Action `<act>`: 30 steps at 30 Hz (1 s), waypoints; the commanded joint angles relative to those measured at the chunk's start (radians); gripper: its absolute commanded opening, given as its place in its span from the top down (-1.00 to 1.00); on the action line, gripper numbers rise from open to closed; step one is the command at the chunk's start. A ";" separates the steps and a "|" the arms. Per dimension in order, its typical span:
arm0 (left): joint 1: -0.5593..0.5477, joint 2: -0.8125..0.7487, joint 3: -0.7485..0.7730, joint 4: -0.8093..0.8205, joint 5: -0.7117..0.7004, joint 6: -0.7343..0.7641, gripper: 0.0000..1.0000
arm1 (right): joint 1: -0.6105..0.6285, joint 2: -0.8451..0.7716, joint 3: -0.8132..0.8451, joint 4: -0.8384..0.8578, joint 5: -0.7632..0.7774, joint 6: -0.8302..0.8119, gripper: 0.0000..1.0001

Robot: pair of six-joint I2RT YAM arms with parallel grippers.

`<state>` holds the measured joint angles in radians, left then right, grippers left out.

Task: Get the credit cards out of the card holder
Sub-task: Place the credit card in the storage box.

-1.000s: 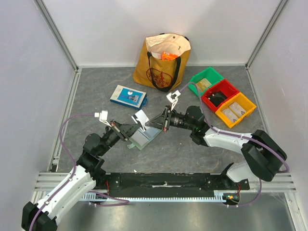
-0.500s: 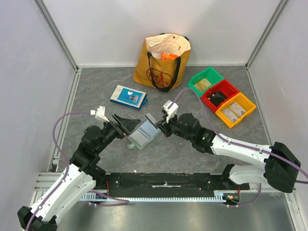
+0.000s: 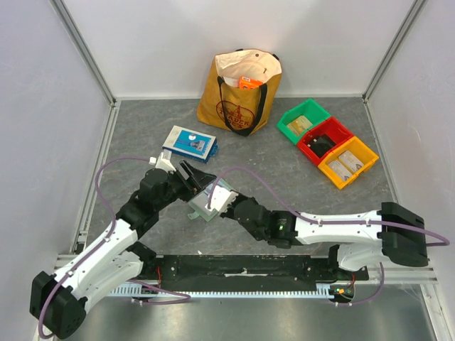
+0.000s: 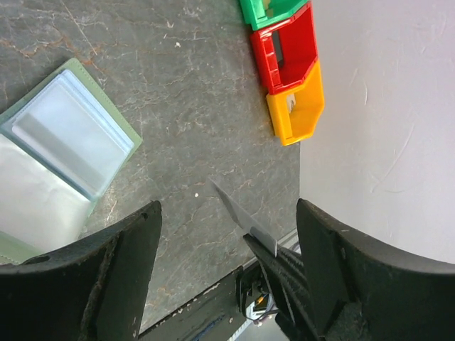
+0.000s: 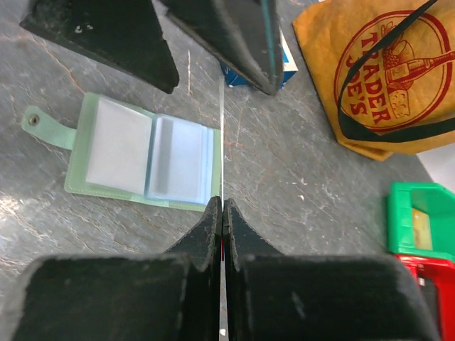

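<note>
One credit card was out, pinched on edge between the closed fingers of the right gripper. One card holder, pale green, lay open flat on the table with its clear pockets up, just to the left of the held card in the right wrist view. Three bins sat in a row at the far right: green, red and yellow. One Trader Joe's tote bag stood at the back, and one blue-and-white box lay in front of it to the left. The right arm stretched low and leftward across the table, its wrist over the holder. The left arm was bent at the elbow and reached forward, and the left gripper had its fingers spread wide beside the holder, facing the card's free end. Whether they touched the card could not be told.
</note>
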<state>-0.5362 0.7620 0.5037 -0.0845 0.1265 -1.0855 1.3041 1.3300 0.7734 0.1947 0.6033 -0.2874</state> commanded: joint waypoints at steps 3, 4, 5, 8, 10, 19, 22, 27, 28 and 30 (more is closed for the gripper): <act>-0.002 0.056 0.041 0.072 0.070 -0.050 -0.50 | 0.070 0.078 0.067 0.058 0.210 -0.137 1.00; -0.002 0.062 0.039 0.075 0.082 -0.051 -0.45 | 0.078 0.092 0.070 0.067 0.220 -0.147 1.00; -0.004 0.068 0.036 0.075 0.087 -0.050 -0.38 | 0.087 0.104 0.073 0.072 0.231 -0.157 1.00; -0.002 0.077 0.026 0.080 0.107 -0.054 -0.07 | 0.104 0.133 0.083 0.095 0.262 -0.185 1.00; -0.002 0.079 0.021 0.081 0.111 -0.053 0.13 | 0.112 0.150 0.084 0.110 0.280 -0.200 1.00; -0.002 -0.003 -0.059 0.155 0.035 -0.056 0.96 | 0.090 0.109 0.066 0.102 0.199 -0.084 0.71; 0.002 -0.050 -0.112 0.193 -0.001 -0.054 0.96 | 0.022 0.020 0.049 0.049 0.051 0.060 0.22; 0.007 -0.127 -0.211 0.281 -0.033 -0.088 0.96 | -0.149 -0.132 -0.019 0.054 -0.284 0.327 -0.59; 0.007 -0.142 -0.227 0.304 -0.039 -0.097 0.96 | -0.187 -0.162 -0.042 0.074 -0.337 0.408 -0.67; 0.008 -0.170 -0.257 0.350 -0.047 -0.108 0.96 | -0.247 -0.213 -0.098 0.133 -0.414 0.540 -0.78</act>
<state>-0.5335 0.6323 0.3058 0.1764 0.1181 -1.1690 1.1614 1.2270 0.7479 0.2153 0.4129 -0.0669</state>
